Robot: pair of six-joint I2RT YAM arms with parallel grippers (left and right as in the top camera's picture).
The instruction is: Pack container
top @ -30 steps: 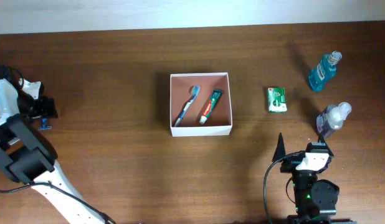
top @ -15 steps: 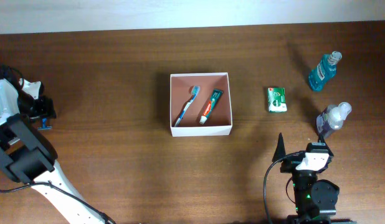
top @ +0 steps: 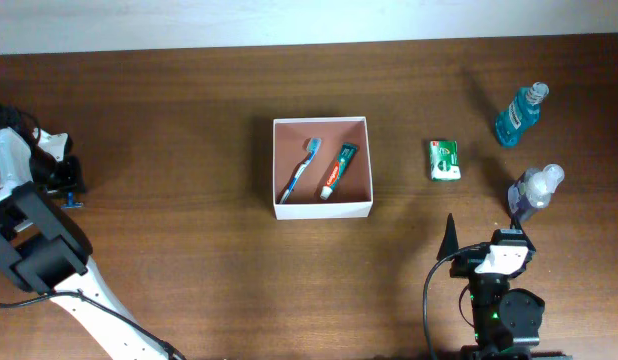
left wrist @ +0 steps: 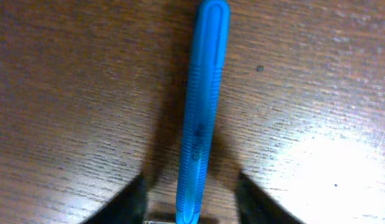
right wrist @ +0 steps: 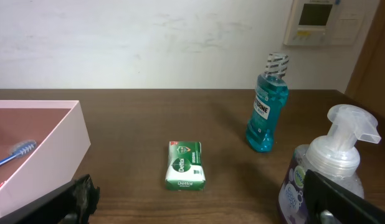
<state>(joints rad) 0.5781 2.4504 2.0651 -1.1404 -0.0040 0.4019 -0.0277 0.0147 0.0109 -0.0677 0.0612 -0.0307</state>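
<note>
Left pincer edged slightly, straddling blue handle, well apart from container.

Container: square, shallow, open-topped box with thin white walls and a reddish-brown floor. Lies flat on the table, just right of frame centre in the overhead view. Holds a blue toothbrush and a green toothpaste tube (side by side, slightly tilted).

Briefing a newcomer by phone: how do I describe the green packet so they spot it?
Find the white-walled container mid-table. Right of it, short of the blue bottle and pump bottle, lies the green packet. It alone is flat, boxy and green; both bottles stand upright.
</note>
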